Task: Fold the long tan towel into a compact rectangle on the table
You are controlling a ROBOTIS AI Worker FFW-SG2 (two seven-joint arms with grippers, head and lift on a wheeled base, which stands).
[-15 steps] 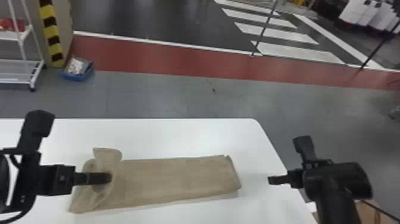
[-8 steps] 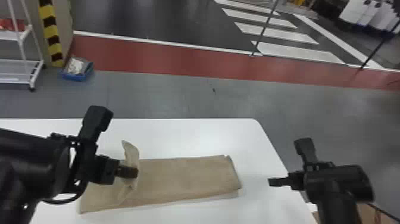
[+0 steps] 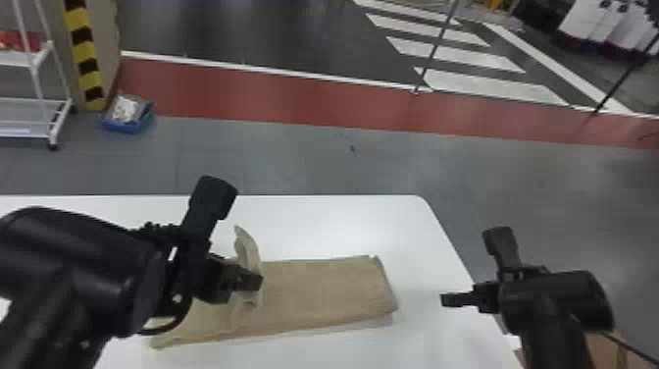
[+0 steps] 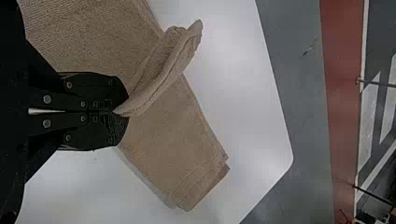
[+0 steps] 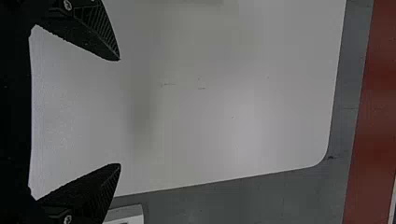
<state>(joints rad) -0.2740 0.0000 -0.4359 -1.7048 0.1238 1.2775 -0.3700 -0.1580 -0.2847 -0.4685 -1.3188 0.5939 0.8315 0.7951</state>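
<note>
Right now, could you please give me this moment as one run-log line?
left gripper shut on raised flap of towel | right gripper open above table | towel's right end flat on table | fold unfinished

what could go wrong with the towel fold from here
The left gripper pinches just one spot of the towel, and the lifted part stands up in a curled ridge, so the fold might come down creased or skewed.

At the right end, the layers' edges don't quite line up, so the finished rectangle could look uneven.

The right gripper is open off to the side, with nothing pinning the towel to the table, so a pull might drag the whole thing.
</note>
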